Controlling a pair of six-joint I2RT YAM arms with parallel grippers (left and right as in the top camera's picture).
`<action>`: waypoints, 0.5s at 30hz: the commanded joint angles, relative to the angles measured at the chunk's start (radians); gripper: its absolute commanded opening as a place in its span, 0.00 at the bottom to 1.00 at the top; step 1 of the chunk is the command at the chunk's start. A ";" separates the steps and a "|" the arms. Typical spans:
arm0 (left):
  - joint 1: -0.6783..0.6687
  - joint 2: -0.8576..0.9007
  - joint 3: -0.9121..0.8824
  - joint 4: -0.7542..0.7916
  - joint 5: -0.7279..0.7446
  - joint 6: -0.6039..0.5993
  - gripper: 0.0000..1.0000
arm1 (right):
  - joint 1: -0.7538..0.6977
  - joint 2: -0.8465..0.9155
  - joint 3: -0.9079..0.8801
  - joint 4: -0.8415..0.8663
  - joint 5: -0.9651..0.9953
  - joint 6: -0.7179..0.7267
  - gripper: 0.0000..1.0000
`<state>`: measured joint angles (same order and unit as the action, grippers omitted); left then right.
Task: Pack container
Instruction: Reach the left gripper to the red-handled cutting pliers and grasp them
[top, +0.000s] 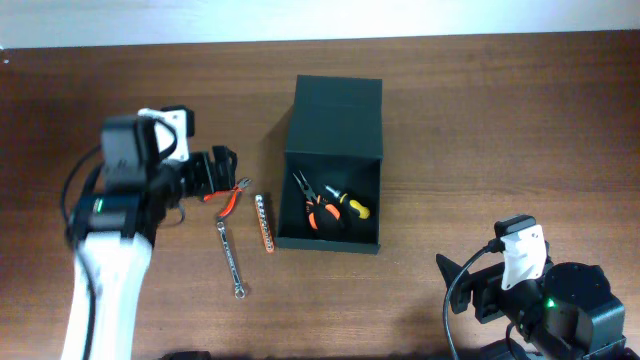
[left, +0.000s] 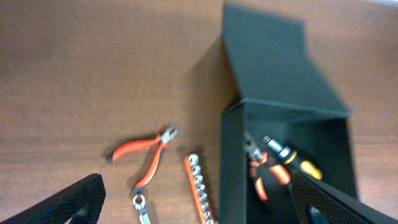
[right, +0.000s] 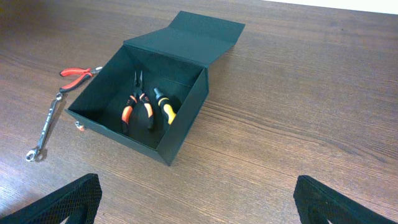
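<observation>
Overhead: straight down, far.
Left wrist: close, facing the container (left: 283, 93).
Right wrist: near-right corner, oblique.
Shared: container.

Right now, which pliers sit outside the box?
The red-handled pliers on the table beside the container; the orange-and-black pair lies inside it.

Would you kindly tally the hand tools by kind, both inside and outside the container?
Pliers: 2, red pliers and orange-black pliers in the container
Screwdriver: 1
Wrench: 1
Bit strip: 1
Total: 5
</observation>
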<state>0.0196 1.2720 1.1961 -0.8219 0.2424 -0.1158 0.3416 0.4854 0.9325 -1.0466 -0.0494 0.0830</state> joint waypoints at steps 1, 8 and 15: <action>-0.004 0.134 0.062 -0.043 -0.014 0.084 0.99 | -0.002 -0.002 -0.001 0.003 0.005 0.012 0.99; -0.006 0.357 0.085 -0.121 -0.014 0.216 0.99 | -0.002 -0.002 -0.001 0.003 0.005 0.012 0.99; -0.038 0.491 0.086 -0.149 -0.094 0.253 0.99 | -0.002 -0.002 -0.001 0.003 0.005 0.012 0.99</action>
<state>-0.0010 1.7317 1.2591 -0.9657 0.1986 0.0917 0.3416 0.4854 0.9325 -1.0466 -0.0494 0.0834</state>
